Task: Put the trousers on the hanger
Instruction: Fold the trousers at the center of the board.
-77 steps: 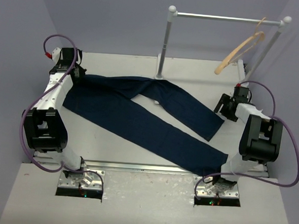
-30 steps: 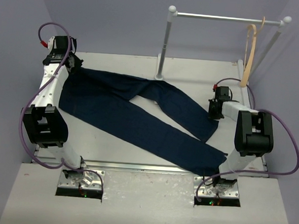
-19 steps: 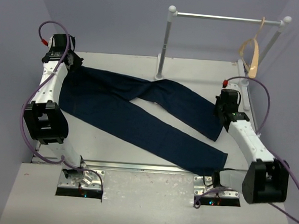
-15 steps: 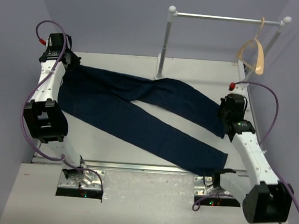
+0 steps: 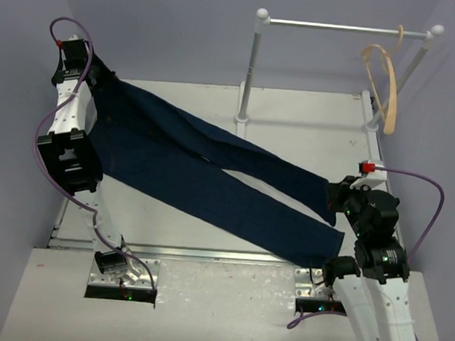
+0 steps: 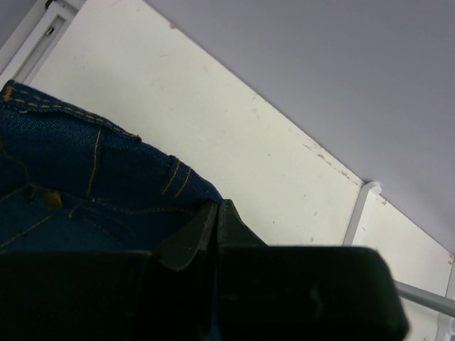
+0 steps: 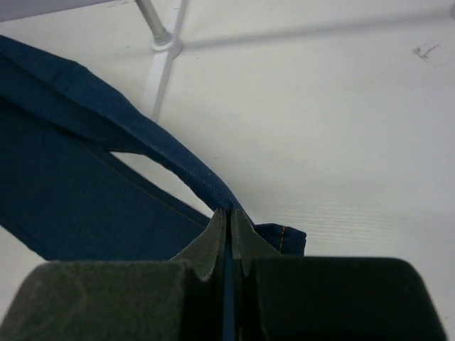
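Observation:
The dark navy trousers (image 5: 204, 173) stretch across the table from far left to near right. My left gripper (image 5: 90, 73) is shut on their waistband at the far left corner; the waistband with orange stitching shows in the left wrist view (image 6: 92, 185), pinched at the jaws (image 6: 217, 209). My right gripper (image 5: 335, 199) is shut on the hem of the upper leg, held raised off the table; the blue cloth (image 7: 85, 142) runs into the closed jaws (image 7: 229, 217). The tan wooden hanger (image 5: 385, 83) hangs on the white rail at the far right.
The white rail (image 5: 344, 27) with ball-topped posts stands at the back; its left post (image 5: 249, 71) rises from the table just behind the trousers. The lower leg's hem (image 5: 319, 246) lies near the table's front edge. A purple wall bounds each side.

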Motion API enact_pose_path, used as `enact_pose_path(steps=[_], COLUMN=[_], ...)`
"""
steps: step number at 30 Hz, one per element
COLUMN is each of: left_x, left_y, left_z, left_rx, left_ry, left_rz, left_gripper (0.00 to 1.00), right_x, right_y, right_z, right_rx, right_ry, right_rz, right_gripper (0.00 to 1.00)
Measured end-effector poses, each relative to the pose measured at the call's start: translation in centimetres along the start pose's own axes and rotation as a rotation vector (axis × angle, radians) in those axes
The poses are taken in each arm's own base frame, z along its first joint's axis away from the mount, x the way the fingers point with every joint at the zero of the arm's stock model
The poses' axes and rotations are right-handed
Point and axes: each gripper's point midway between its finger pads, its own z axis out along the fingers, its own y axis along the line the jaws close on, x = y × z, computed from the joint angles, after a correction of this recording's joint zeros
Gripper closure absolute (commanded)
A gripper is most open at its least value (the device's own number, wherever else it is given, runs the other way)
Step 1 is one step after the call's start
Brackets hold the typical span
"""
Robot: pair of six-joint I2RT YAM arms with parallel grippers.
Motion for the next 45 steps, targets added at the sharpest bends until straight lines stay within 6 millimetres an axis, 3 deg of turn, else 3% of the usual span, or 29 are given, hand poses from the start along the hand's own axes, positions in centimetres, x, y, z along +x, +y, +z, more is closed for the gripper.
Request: enact_pose_path(steps=[6, 10, 15, 20, 26, 32, 34, 41, 42, 45], left_x=[-0.4, 1.2, 1.0, 0.8, 3.0, 4.0, 4.4, 5.9, 6.1, 6.1], left_y=[-1.4, -0.6, 0.3, 4.1, 9.2, 10.4, 10.9, 13.8, 14.3, 15.2], left_z=[0.1, -0.8, -1.1, -2.0, -5.4, -7.7, -8.4, -9.8, -9.8, -10.0], left_rx=[0.097, 0.096, 0.081, 0.004, -0.092, -0.124, -0.146, -0.279, -0.301, -0.347], left_ry=[-0.029, -0.014, -0.017, -0.028, -0.046, -0.105, -0.126, -0.163, -0.166, -0.175], left_rz=[0.042, 0.046, 0.040, -0.018, -0.100, -0.113, -0.120, -0.148, -0.149, -0.152], left_gripper=[1.00, 1.00, 1.00, 1.00, 0.98, 0.98, 0.94, 0.88, 0.79, 0.37], right_x=[1.0, 1.6, 0.3, -0.2, -0.2, -0.5, -0.6, -0.7, -0.7, -0.9], right_y=[1.6, 2.3, 3.2, 3.2, 2.0, 1.4, 1.4, 2.0, 2.2, 2.4], right_z=[-2.3, -3.7, -6.0, -6.8, -6.9, -7.2, -7.3, -7.7, -7.8, -8.0], right_rx=[-0.095, -0.140, -0.181, -0.176, -0.112, -0.085, -0.085, -0.126, -0.137, -0.151], right_ry=[0.008, 0.035, 0.004, -0.011, -0.023, -0.052, -0.056, -0.065, -0.067, -0.071], right_rz=[-0.004, -0.014, -0.028, -0.030, -0.036, -0.061, -0.069, -0.102, -0.107, -0.116], right_gripper=[1.00, 1.00, 1.00, 1.00, 1.00, 1.00, 1.00, 1.00, 1.00, 1.00])
